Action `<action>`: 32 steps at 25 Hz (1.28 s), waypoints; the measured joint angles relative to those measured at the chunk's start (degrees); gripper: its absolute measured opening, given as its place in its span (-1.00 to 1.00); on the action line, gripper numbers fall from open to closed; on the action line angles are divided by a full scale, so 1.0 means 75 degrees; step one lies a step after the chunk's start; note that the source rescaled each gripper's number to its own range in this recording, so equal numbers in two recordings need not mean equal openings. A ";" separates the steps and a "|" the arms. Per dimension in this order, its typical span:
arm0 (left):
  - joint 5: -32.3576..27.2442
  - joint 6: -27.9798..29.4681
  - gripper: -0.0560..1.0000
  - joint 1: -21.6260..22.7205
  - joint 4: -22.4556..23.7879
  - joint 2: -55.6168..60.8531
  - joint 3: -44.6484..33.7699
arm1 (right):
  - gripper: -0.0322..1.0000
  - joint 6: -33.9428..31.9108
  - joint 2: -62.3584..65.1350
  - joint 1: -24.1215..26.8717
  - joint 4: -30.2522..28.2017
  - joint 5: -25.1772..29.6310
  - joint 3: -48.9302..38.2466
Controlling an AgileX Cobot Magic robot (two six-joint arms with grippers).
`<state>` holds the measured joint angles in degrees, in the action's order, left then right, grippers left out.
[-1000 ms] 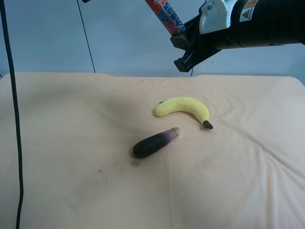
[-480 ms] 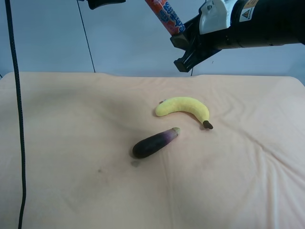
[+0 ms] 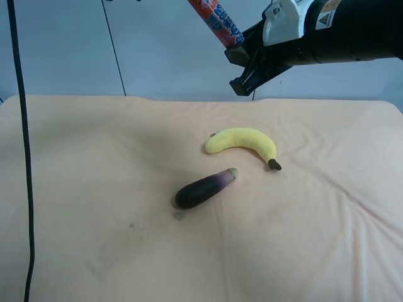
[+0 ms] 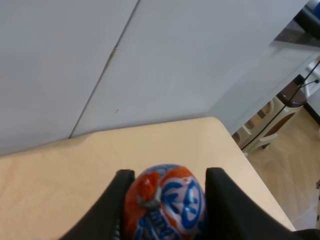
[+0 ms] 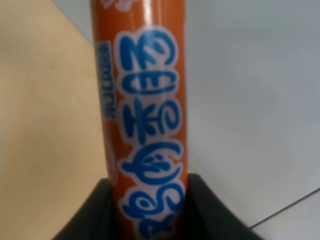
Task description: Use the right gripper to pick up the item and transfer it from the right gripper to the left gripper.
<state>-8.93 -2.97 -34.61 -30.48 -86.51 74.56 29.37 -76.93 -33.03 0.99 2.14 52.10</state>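
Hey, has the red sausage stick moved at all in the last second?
Yes, slightly. In the high view the sausage stick has leaned its upper end leftward, toward the wall seam; its lower end stays at the right end effector.

Black arm [image 3: 359, 34], white housing [image 3: 283, 19], yellow sticker [image 3: 327, 19], black right hand [image 5: 147, 181].

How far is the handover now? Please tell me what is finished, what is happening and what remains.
Done: the right pincer holds the item up, above the table. In hand: the left pincer is closed around its free end, so both hold it. Left: the right pincer must open and let go.
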 joint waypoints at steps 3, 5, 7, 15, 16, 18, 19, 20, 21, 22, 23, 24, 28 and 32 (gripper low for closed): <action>0.0007 0.0000 -0.82 -0.0009 -0.0006 0.0000 0.0009 | -0.93 0.0000 0.0000 0.0000 0.0000 0.0000 0.0000; 0.0007 0.0000 -0.82 -0.0009 -0.0006 0.0000 0.0009 | -0.93 0.0000 0.0000 0.0000 0.0000 0.0000 0.0000; 0.0020 0.0000 -0.82 -0.0009 -0.0006 0.0000 0.0009 | -0.93 0.0000 0.0000 0.0000 0.0000 0.0000 0.0000; 0.0044 0.0000 -0.82 -0.0009 -0.0009 0.0000 0.0009 | -0.93 0.0000 0.0000 0.0000 0.0000 0.0000 0.0000; 0.0044 0.0000 -0.82 -0.0009 -0.0009 0.0000 0.0009 | -0.93 0.0000 0.0000 0.0000 0.0000 0.0000 0.0000; 0.0044 0.0000 -0.82 -0.0009 -0.0009 0.0000 0.0009 | -0.93 0.0000 0.0000 0.0000 0.0000 0.0000 0.0000; 0.0044 0.0000 -0.82 -0.0009 -0.0009 0.0000 0.0009 | -0.93 0.0000 0.0000 0.0000 0.0000 0.0000 0.0000; 0.0044 0.0000 -0.82 -0.0009 -0.0009 0.0000 0.0009 | -0.93 0.0000 0.0000 0.0000 0.0000 0.0000 0.0000; 0.0044 0.0000 -0.82 -0.0009 -0.0009 0.0000 0.0009 | -0.93 0.0000 0.0000 0.0000 0.0000 0.0000 0.0000; 0.0044 0.0000 -0.82 -0.0009 -0.0009 0.0000 0.0009 | -0.93 0.0000 0.0000 0.0000 0.0000 0.0000 0.0000; 0.0044 0.0000 -0.82 -0.0009 -0.0009 0.0000 0.0009 | -0.93 0.0000 0.0000 0.0000 0.0000 0.0000 0.0000; 0.0044 0.0000 -0.82 -0.0009 -0.0009 0.0000 0.0009 | -0.93 0.0000 0.0000 0.0000 0.0000 0.0000 0.0000; 0.0050 0.0000 -0.82 -0.0009 -0.0009 0.0000 0.0009 | -0.93 0.0000 0.0000 0.0000 0.0000 0.0000 0.0000; 0.0050 0.0000 -0.82 -0.0009 -0.0009 0.0000 0.0009 | -0.93 0.0000 0.0000 0.0000 0.0000 0.0000 0.0000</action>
<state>-8.55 -2.97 -34.68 -30.54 -86.51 74.63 29.37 -76.93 -33.03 0.99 2.14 52.10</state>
